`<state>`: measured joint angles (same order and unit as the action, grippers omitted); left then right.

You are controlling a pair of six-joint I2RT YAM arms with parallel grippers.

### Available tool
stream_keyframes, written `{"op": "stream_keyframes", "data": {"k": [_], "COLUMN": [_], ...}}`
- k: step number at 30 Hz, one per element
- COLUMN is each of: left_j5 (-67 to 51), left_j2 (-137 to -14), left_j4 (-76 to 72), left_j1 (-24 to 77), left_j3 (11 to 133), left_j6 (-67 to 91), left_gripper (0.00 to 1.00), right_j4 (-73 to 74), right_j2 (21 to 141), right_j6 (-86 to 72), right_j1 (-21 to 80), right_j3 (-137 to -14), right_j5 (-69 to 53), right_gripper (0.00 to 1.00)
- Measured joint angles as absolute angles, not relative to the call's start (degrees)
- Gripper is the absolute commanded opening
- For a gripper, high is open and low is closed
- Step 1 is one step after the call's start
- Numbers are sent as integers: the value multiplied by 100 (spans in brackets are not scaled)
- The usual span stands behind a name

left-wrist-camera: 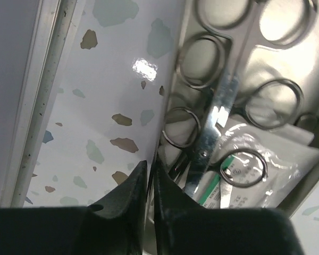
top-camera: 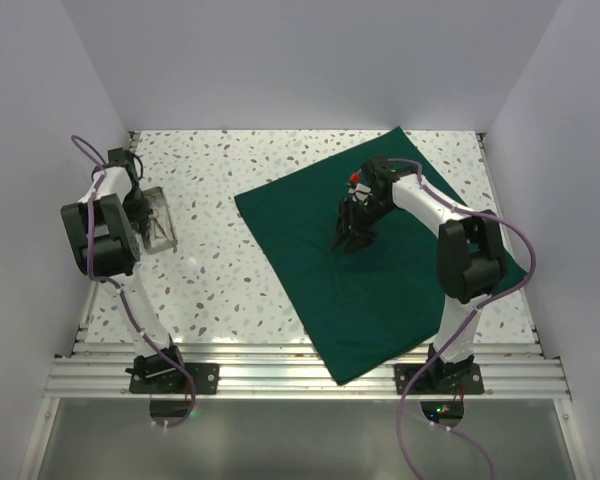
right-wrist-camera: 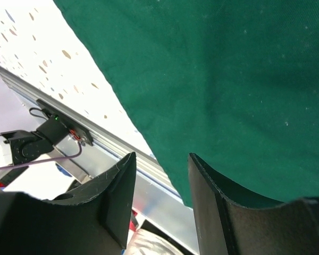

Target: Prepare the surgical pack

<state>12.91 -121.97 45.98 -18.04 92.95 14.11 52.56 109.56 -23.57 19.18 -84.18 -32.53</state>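
The dark green drape [top-camera: 380, 295] lies spread flat as a big square on the right of the speckled table; it also fills the right wrist view [right-wrist-camera: 228, 79]. My right gripper [top-camera: 352, 240] hovers over its middle, open and empty [right-wrist-camera: 162, 159]. A small steel tray [top-camera: 160, 222] sits at the far left. In the left wrist view the tray [left-wrist-camera: 287, 48] holds silver ring-handled instruments [left-wrist-camera: 212, 127] and white packets [left-wrist-camera: 271, 159]. My left gripper [top-camera: 145, 215] is shut on the tray's left rim [left-wrist-camera: 150, 166].
An aluminium rail [top-camera: 300, 375] runs along the table's near edge, with both arm bases on it; it also shows in the right wrist view [right-wrist-camera: 122, 149]. A metal strip [left-wrist-camera: 42, 79] and the white wall border the table's left edge close to the tray.
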Motion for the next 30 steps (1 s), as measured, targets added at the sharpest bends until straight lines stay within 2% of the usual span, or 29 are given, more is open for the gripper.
{"op": "stream_keyframes", "data": {"k": [3,19,30], "left_j5": [1216,851,121], "left_j2": [-12197,-11330,-10398], "left_j4": [4587,4401,4547], "left_j1": [-1804,-1767,-1372], "left_j3": [9277,8239,8106], "left_j6": [1409,1452,1463], "left_gripper": [0,0,0], "right_j4": [5339,5336,5231], "right_j2": [10965,10960,10610], "right_j6": [-2353,-2473,-2473], "right_j1": [1918,1918,1918], "right_j3": [-8451,-8281,-7924], "right_j5": [-3242,-3205,-3098], "right_gripper": [48,48,48]}}
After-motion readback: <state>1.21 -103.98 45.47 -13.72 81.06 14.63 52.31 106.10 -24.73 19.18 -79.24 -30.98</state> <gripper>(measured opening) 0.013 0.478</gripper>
